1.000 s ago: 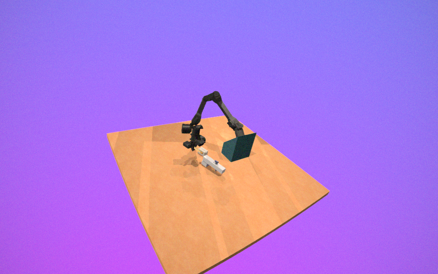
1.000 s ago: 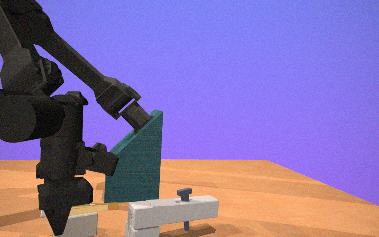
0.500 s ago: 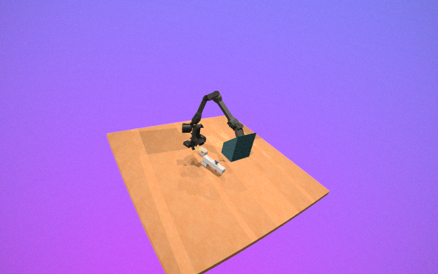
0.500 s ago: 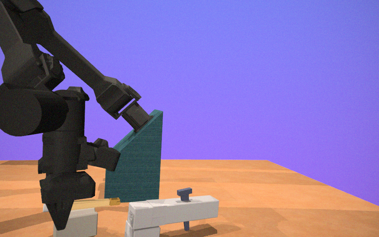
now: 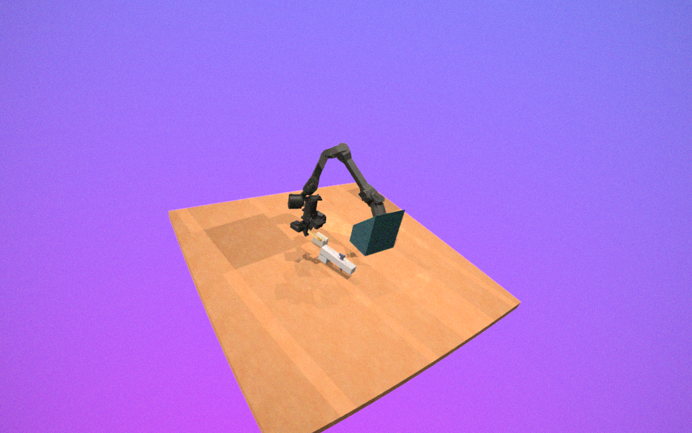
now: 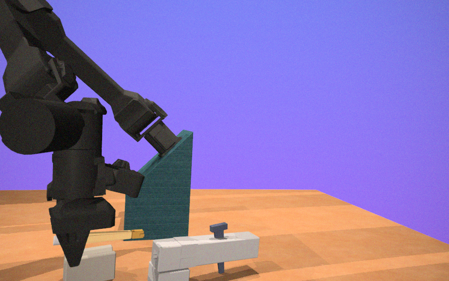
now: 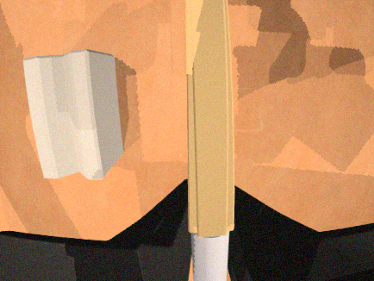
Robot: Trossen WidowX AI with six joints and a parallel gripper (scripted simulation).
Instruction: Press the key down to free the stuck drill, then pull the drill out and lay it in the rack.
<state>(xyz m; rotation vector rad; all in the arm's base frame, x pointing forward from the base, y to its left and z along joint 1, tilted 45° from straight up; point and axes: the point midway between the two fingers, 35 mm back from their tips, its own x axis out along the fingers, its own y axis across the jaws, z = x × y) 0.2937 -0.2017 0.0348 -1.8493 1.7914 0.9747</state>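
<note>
Currently the dark gripper (image 6: 73, 256) points straight down over a wooden table (image 6: 331, 225), and its fingers are closed on the drill (image 6: 112, 235), a slim tan stick with a pale grey tip behind the fingers and a darker gold end pointing away. The drill hangs roughly level, clear of the table, higher than a small grey rack block (image 6: 94, 265) off to one side of the gripper and short of a longer grey holder block (image 6: 205, 250), with a gap separating its gold end from the holder. A small blue T-shaped key (image 6: 218, 228) stands in the top of the holder. A tall teal wedge (image 6: 165, 192) stands behind. In the wrist view the drill (image 7: 210, 126) runs straight out from between the fingers, while the rack block (image 7: 75, 115) sits off to one side, not under it. The likely risks: because the grip is near one end, the long free end could sag or swing; lowering without first lining up over the rack could rest the drill on a block edge and let it roll off; moving toward the holder could knock the gold end against it.
</note>
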